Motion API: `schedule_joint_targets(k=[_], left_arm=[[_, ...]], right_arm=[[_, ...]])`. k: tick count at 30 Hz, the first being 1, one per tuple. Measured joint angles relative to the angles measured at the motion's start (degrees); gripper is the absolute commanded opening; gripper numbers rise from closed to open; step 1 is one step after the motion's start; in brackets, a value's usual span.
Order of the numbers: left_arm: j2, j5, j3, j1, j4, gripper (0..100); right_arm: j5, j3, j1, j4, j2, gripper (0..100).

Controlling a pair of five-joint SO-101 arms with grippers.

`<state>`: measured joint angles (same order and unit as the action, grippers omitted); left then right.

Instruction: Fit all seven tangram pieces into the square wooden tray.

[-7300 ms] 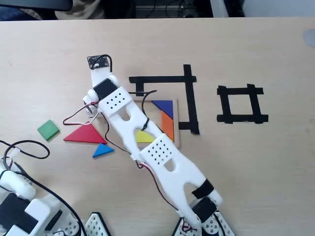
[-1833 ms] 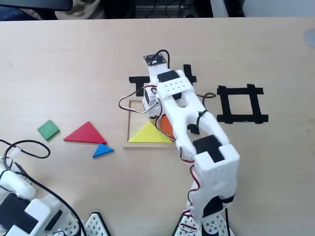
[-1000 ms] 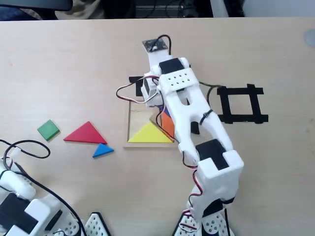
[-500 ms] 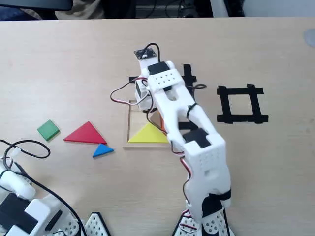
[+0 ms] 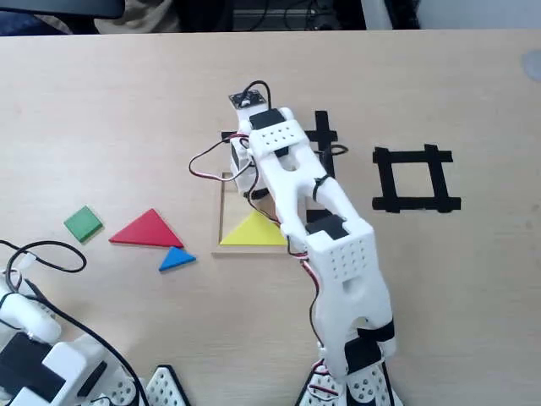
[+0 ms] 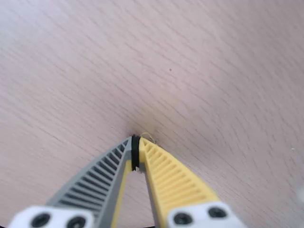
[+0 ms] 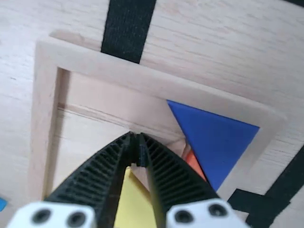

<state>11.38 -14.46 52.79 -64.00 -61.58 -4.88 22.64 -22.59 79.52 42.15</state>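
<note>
Tray [image 5: 222, 211] contents look the same as seven seconds ago; what has moved is the right arm [image 5: 317, 211]. Nearest the bases, the left arm [image 5: 25, 355] sits folded at the table [image 5: 127, 101] edge, and the left gripper [image 6: 137, 151] is closed on nothing over bare wood. A little farther out, the small blue triangle [image 5: 176, 259], red triangle [image 5: 148, 228] and green square [image 5: 83, 223] lie on the table left of the tray, exactly where they were, so none of them has been collected. Next comes the tray, which holds the yellow triangle [image 5: 251, 230] at its near side, with the orange piece [image 7: 194, 164] and the blue triangle [image 7: 213, 137] toward its right and far side. The arm was stretched out near the red triangle, then swung over the tray's right half. In the last second it barely moved, and the right gripper [image 7: 135, 140] now hangs over the tray by the yellow triangle. Its jaws are pressed together with nothing visible between them. This suggests it was nudging or checking rather than placing anything, and the loose pieces remain to be fetched. Black tape [image 5: 321, 127] lies beyond the tray.
</note>
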Motion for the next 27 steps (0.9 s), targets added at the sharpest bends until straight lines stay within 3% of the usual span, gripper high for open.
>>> schedule_joint_targets(k=[27], left_arm=[[0.0,0.0,0.0,0.0,0.0,3]], right_arm=[[0.0,0.09,2.29,2.02,0.0,1.1]])
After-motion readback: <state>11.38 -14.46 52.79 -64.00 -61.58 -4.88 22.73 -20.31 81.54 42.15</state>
